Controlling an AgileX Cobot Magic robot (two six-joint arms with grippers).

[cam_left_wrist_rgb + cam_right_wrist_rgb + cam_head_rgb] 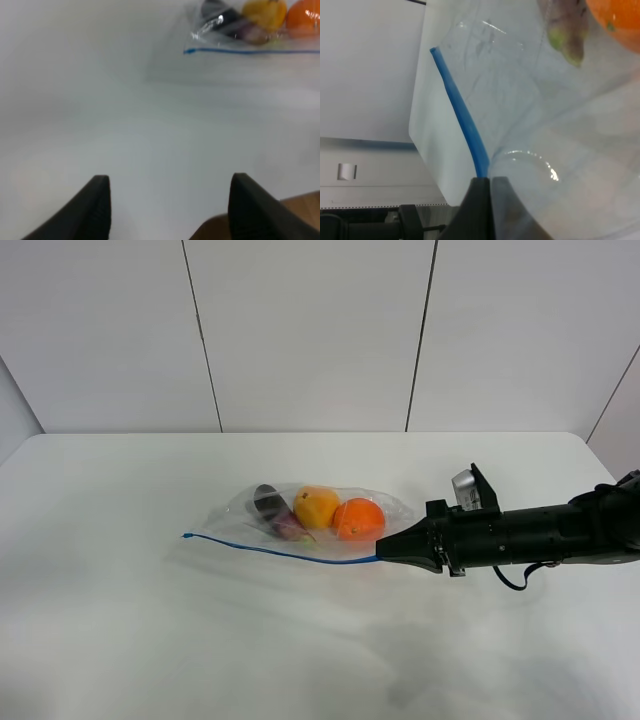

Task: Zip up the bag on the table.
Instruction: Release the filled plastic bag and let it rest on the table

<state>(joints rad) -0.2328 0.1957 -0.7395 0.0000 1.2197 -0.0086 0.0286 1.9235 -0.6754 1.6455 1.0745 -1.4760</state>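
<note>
The right gripper [486,184] pinches the zip strip [462,117] of the bag [250,510], likely to seal it; the left gripper [170,177] is open, empty.

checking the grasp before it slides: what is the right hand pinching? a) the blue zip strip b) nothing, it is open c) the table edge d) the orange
a: the right hand is shut on the blue zip strip, at the end of the bag beside the orange.
</note>
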